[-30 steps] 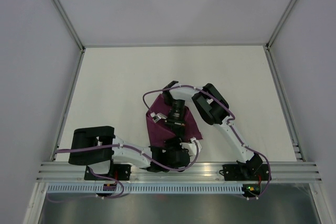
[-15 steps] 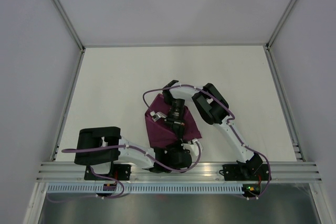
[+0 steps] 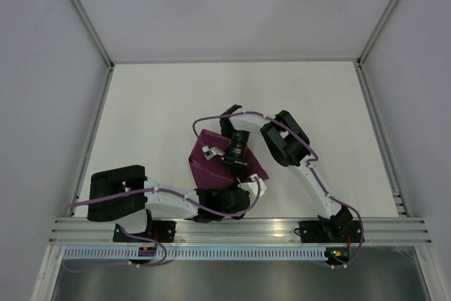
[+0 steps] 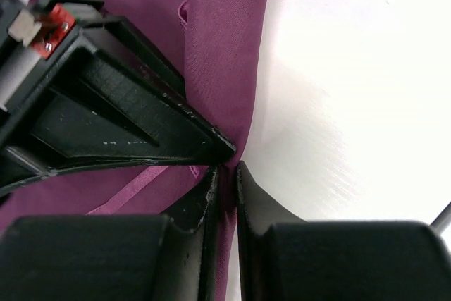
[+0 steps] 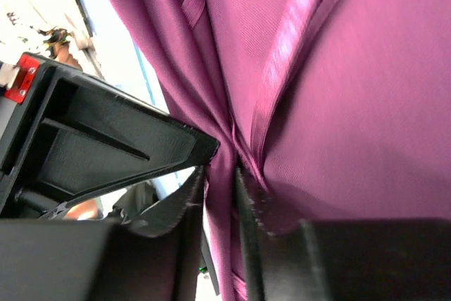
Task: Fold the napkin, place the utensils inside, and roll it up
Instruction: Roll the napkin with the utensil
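Note:
The dark magenta napkin [image 3: 208, 167] lies bunched on the white table [image 3: 155, 118], between both arms. My left gripper [image 3: 241, 185] is at its near right edge. In the left wrist view the left gripper [image 4: 227, 174] is shut on the napkin [image 4: 225, 33], with a thin strip of its hem pinched between the jaws. My right gripper [image 3: 236, 166] comes down from above. It [image 5: 222, 174] meets the left one almost tip to tip, and a pleat of napkin [image 5: 352, 68] is nipped in its narrow gap. The utensils are out of view.
Aluminium rails [image 3: 239, 229] run along the near edge by the arm bases. Grey walls and frame posts [image 3: 91, 33] enclose the table on three sides. Purple cables [image 3: 211, 119] loop over the napkin from the right arm.
The left gripper closed onto the napkin's edge after standing open a second ago. The napkin has drawn in and shifted slightly left. The right gripper's jaws stand slightly wider.

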`<action>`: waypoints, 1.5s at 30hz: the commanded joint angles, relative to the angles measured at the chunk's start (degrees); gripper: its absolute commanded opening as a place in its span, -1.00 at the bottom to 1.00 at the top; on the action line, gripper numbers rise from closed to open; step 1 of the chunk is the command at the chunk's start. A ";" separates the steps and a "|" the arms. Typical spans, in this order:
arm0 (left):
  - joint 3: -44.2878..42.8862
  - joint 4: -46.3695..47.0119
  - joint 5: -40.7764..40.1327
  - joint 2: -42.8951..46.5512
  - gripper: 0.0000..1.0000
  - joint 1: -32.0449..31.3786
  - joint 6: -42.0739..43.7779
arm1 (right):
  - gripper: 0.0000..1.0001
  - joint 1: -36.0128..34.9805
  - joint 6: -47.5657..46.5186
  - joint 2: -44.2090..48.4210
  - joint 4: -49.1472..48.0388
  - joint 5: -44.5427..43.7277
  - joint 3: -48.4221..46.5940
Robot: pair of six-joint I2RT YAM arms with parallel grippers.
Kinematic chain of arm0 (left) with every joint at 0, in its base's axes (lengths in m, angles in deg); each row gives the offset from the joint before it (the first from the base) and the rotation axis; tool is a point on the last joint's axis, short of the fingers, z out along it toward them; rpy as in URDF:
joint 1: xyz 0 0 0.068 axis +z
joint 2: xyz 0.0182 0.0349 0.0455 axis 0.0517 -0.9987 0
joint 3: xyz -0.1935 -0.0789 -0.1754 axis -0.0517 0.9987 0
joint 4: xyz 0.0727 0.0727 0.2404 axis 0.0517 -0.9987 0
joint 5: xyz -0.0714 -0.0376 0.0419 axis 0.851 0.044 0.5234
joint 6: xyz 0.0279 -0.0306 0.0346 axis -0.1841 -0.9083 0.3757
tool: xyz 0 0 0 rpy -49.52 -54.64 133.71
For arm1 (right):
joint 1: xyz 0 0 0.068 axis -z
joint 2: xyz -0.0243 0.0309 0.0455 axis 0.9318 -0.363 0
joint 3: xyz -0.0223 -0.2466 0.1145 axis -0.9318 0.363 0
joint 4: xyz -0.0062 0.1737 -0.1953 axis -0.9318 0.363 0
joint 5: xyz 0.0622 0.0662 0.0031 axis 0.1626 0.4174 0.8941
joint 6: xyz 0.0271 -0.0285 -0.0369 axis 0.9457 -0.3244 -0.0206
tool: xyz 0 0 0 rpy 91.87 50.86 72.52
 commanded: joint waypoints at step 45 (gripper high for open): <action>17.87 27.56 50.30 -8.22 -0.95 22.84 -34.04 | 0.06 3.81 -13.02 68.04 -62.86 -10.22 63.91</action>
